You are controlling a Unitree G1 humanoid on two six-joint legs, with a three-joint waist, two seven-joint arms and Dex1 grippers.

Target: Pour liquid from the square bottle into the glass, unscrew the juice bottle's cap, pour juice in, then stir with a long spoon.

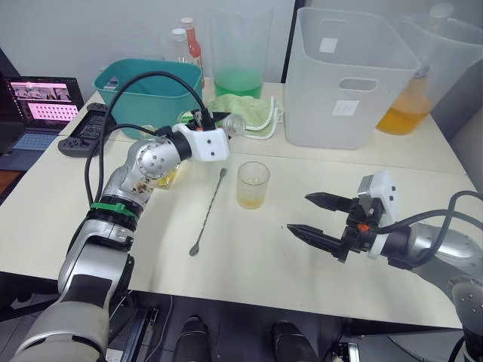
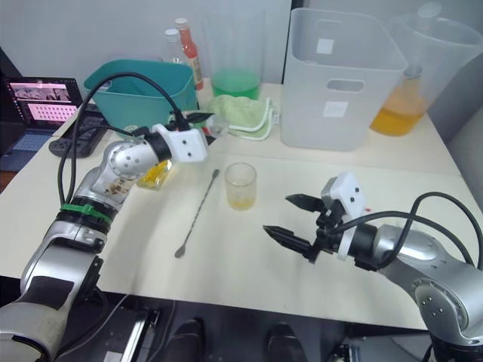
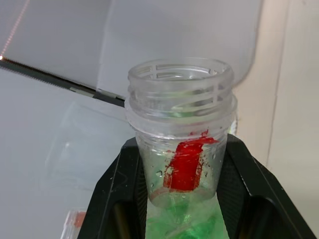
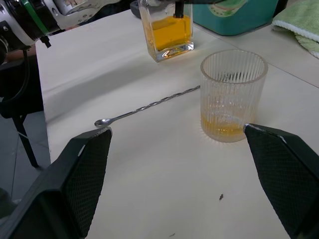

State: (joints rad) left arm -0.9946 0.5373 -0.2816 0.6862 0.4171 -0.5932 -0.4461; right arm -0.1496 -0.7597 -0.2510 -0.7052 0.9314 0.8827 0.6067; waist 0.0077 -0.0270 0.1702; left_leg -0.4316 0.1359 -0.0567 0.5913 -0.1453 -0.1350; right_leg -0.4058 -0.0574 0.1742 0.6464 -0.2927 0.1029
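My left gripper is shut on the juice bottle, which it holds tipped on its side above the table behind the glass, mouth pointing right. The wrist view shows the bottle's neck open with bare threads; the cap is out of view. The glass stands mid-table with a little yellow-orange liquid at its bottom. To its left, the long spoon lies flat. The square bottle stands behind my left forearm. My right gripper hovers open to the right of the glass, empty.
A teal basin and white-capped bottles stand at the back left. A green-liquid pitcher, a green cloth, a white bin and an orange-liquid pitcher line the back. A laptop sits far left.
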